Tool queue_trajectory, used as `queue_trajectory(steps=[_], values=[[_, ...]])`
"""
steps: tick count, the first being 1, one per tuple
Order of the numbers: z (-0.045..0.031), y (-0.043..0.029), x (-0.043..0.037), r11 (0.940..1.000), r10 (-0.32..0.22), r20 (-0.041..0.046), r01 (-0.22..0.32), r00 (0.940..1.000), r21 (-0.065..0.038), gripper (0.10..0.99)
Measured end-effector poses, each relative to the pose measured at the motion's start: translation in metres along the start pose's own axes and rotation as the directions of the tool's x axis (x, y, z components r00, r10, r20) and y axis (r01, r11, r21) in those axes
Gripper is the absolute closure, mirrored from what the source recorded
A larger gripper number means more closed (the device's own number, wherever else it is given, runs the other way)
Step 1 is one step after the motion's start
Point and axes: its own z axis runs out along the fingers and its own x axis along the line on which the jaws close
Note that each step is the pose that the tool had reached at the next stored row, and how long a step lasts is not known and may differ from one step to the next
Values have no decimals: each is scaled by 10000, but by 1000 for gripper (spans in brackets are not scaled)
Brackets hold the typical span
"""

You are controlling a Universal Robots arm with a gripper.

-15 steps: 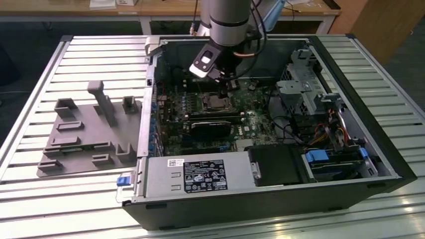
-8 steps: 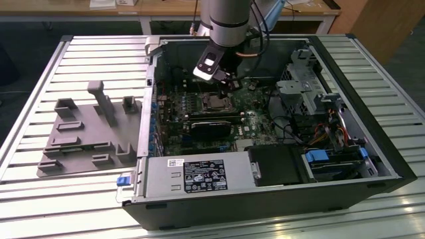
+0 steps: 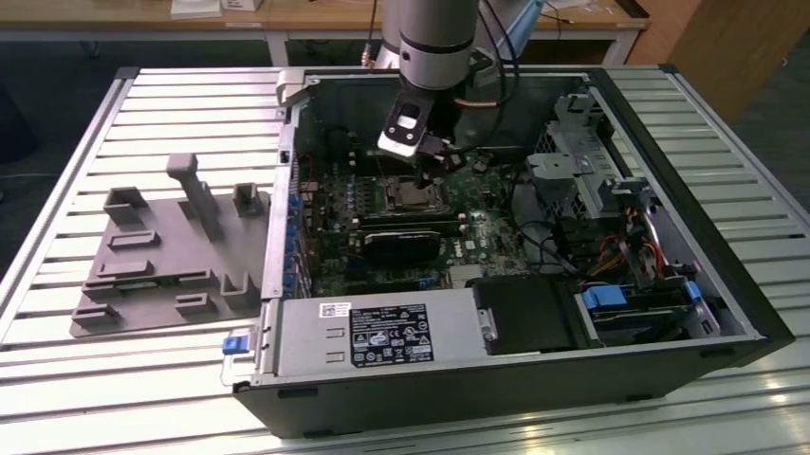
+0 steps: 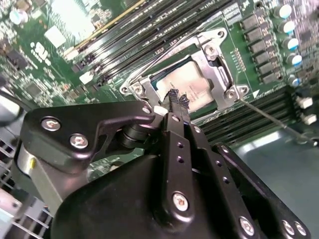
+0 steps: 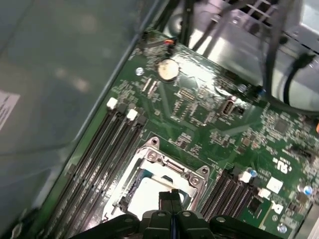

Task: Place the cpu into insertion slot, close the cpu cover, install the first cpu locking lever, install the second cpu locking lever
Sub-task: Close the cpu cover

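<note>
The cpu [image 4: 197, 85] lies flat in the insertion slot [image 3: 412, 195], its silvery top showing in both wrist views [image 5: 149, 196]. The cpu cover [image 4: 219, 69] is down around it, a silver frame with screws at its corners [image 5: 172, 167]. A thin locking lever [image 4: 269, 118] sticks out from one socket corner over the memory slots. A second thin rod [image 4: 169, 47] runs along the opposite edge. My gripper [image 4: 177, 99] hangs just above the socket's edge, fingers pressed together with nothing between them [image 5: 172, 195]. In the exterior view the gripper [image 3: 428, 169] reaches down into the open computer case.
Memory slots [image 5: 99, 159] flank the socket on both sides. A black rectangular module [image 3: 405, 242] sits just in front of the socket, with the power supply [image 3: 379, 336] beyond it. Drive cages and cables [image 3: 595, 180] fill the exterior view's right. A grey fixture plate [image 3: 165, 256] lies outside the case.
</note>
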Motion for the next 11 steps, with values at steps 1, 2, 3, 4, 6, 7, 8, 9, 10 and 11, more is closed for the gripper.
queue_trajectory(steps=[1,2,3,4,6,7,8,9,10,11], values=[[1,0,0,9998,-181,-6,181,9998,1,984],[2,0,0,9993,-375,-14,375,9993,1,984],[3,0,0,9984,-557,-20,557,9984,2,984],[3,0,0,9973,-729,-26,729,9973,3,984],[4,0,0,9940,-1092,-40,1092,9940,2,984],[4,0,0,9919,-1271,-47,1271,9919,2,984],[4,0,0,9894,-1450,-53,1450,9894,2,984],[5,0,0,9867,-1626,-60,1626,9867,2,984],[5,0,0,9836,-1804,-66,1804,9836,2,984],[5,0,0,9799,-1996,-73,1996,9799,1,984]])
